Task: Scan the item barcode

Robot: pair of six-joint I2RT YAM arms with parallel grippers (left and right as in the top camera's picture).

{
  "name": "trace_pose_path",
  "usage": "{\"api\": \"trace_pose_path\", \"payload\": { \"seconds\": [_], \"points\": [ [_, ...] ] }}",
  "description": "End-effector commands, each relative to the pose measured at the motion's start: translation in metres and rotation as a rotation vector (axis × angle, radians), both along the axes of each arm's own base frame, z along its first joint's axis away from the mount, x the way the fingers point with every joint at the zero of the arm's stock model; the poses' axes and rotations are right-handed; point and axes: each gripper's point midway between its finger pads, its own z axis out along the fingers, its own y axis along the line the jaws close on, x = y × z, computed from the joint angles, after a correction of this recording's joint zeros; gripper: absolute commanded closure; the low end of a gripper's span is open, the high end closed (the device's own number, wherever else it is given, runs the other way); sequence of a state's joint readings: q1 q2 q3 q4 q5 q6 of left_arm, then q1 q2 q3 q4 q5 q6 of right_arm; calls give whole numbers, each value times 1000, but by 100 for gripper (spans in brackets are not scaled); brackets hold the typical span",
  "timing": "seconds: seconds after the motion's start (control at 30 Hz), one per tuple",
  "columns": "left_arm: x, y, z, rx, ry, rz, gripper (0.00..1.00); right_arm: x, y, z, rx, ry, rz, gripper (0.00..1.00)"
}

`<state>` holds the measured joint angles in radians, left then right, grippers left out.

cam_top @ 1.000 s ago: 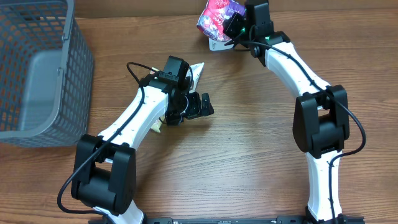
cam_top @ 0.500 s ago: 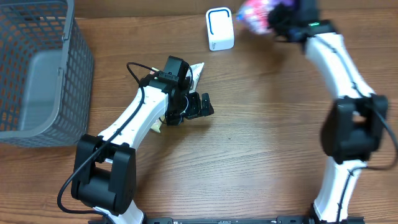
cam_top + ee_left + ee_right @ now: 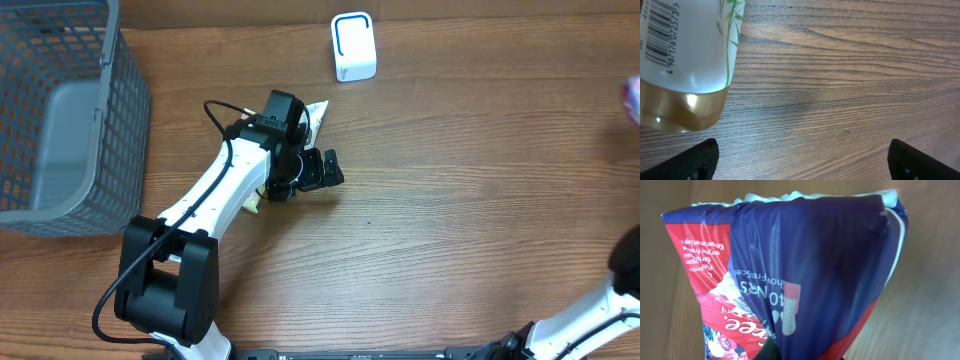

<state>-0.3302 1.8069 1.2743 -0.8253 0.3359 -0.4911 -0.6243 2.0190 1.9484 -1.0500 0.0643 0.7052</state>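
Apparently partway only. Held packet [image 3: 805,265] in right gripper [image 3: 769,352], clamped tight on it, out at far right edge of overhead view, well apart from scanner [image 3: 354,46]. Could not confirm any scan of it from that position. Hung left gripper [image 3: 320,170] spread fully wide, empty, low over table [image 3: 450,200], just beside bottle [image 3: 685,60]. Saw bottle lying flat, barcode up, ungrasped, not presented to scanner. Judged bottle's pick-up and scan outstanding.
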Motion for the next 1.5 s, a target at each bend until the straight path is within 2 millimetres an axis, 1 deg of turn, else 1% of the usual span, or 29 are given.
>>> {"api": "trace_pose_path", "payload": {
  "seconds": [0.0,0.03,0.13,0.23,0.3,0.43,0.53,0.67,0.7,0.73,0.8,0.9,0.97,1.0,1.07,1.13,1.17,1.2,1.23,1.3,1.33,1.37,1.4,1.47],
  "points": [
    [1,-1,-3,10,-3,-20,0,-45,-48,-6,-25,32,-112,96],
    [1,-1,-3,10,-3,-21,0,-52,-58,-8,-24,27,-121,96],
    [1,-1,-3,10,-3,-20,0,-58,-74,-8,-20,-21,-63,96],
    [1,-1,-3,10,-3,-21,0,-66,-92,-9,-40,-52,-89,96],
    [1,-1,-3,10,-6,-21,0,-67,-100,-10,-62,-61,-94,96],
    [2,-1,-3,9,-8,-20,0,-59,-112,-14,-127,-49,-15,96],
    [4,-2,-2,5,-19,-20,0,-59,-119,-28,-132,-22,-27,96],
    [5,-2,-2,3,-23,-20,0,-58,-123,-53,-105,2,-29,96],
    [6,-2,-2,3,-24,-20,0,-58,-124,-59,-98,9,-29,94],
    [6,-2,-2,3,-25,-20,0,-57,-124,-61,-96,11,-29,85],
    [7,-3,-2,2,-28,-20,0,-57,-124,-64,-92,14,-28,59],
    [7,-3,-2,0,-32,-20,0,-58,-124,-61,-94,18,-23,36],
    [7,-3,-2,0,-32,-20,0,-58,-125,-52,-97,14,-25,29],
    [7,-3,-2,1,-31,-20,0,-57,-126,-43,-101,10,-24,27],
    [7,-3,-2,1,-31,-20,0,-57,-126,-22,-108,0,-23,26],
    [7,-3,-2,1,-31,-20,0,-55,-124,6,-119,-20,-18,25],
    [7,-3,-2,1,-31,-20,0,-46,-117,31,-105,-87,19,25],
    [7,-3,-2,1,-31,-20,0,-34,-106,49,-75,-165,72,24],
    [7,-3,-2,1,-31,-20,0,-25,-97,60,-50,-222,114,24],
    [7,-3,-2,1,-32,-20,0,4,-59,93,42,-412,303,24],
    [7,-3,-2,1,-32,-21,0,16,-39,105,90,-492,395,23],
    [7,-3,-2,1,-32,-20,0,27,-16,115,144,-567,491,22],
    [7,-3,-2,1,-32,-20,0,34,2,121,184,-607,558,20],
    [7,-3,-2,1,-31,-20,0,43,39,121,241,-618,671,14]
  ]
}}
